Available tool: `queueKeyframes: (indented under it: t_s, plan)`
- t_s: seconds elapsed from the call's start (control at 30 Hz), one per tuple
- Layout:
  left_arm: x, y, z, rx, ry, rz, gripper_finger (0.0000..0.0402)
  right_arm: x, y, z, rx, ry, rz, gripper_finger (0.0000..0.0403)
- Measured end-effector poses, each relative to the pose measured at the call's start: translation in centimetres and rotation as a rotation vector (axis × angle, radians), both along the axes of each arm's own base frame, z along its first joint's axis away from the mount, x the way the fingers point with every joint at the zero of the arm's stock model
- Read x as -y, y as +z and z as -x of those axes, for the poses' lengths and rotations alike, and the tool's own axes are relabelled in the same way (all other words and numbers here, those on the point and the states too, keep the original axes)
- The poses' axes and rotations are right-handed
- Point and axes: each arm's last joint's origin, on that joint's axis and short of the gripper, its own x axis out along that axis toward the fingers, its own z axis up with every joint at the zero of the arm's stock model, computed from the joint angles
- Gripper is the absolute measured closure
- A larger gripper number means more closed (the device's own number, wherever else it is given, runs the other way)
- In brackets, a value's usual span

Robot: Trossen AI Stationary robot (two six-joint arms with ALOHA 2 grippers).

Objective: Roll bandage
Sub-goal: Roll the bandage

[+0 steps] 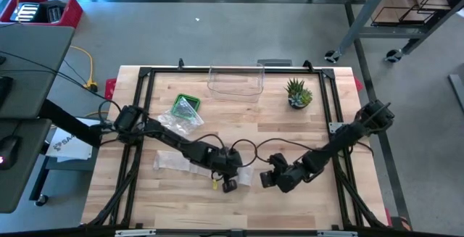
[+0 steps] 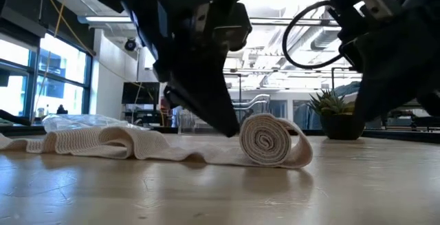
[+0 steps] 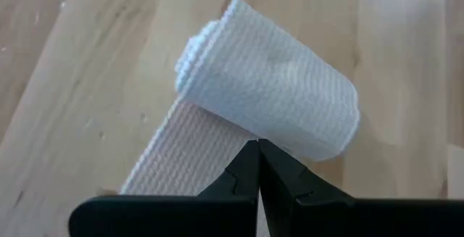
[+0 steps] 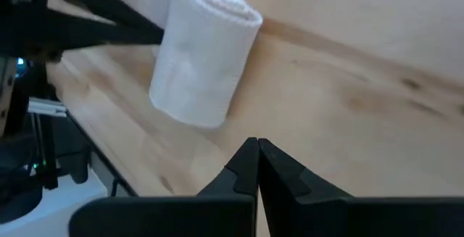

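A white elastic bandage lies on the wooden table, partly wound into a roll [image 2: 265, 140] whose spiral end faces the near edge. Its loose strip [image 2: 96, 142] runs flat and rumpled toward the table's left. The roll rests on its curved side [image 3: 268, 85]. My left gripper [image 3: 258, 147] is shut, its tips at the roll's left side above the strip [image 1: 174, 162]. My right gripper [image 4: 258, 144] is shut and stands right of the roll [image 4: 203, 56], apart from it. My left gripper sets its shut fingertips [image 2: 234, 129] against the roll's curved side, low down where the strip leaves it [image 3: 250, 132]. The fingers slant down from the table's left. The roll stays on the table, and the strip lies slack behind the fingers.
A clear plastic bin [image 1: 235, 82] stands at the far edge, a small potted plant [image 1: 298, 94] to its right. A green-rimmed dish with a crumpled clear bag [image 1: 185, 112] sits at the far left. A black frame [image 1: 145, 74] borders the table.
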Motion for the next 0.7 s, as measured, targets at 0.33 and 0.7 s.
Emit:
queueKeyframes:
  t_s: [0.33,0.7]
  plan:
    - [0.1,-1.6,-0.4,-0.028,0.021,0.058,0.0402,0.9,-0.2,-0.3,-0.032,-0.001,0.017,0.0403]
    - [0.5,-1.4,-0.9,0.041,0.025,0.08,0.0402,0.6,-0.7,-0.3,-0.046,-0.026,0.002,0.0403]
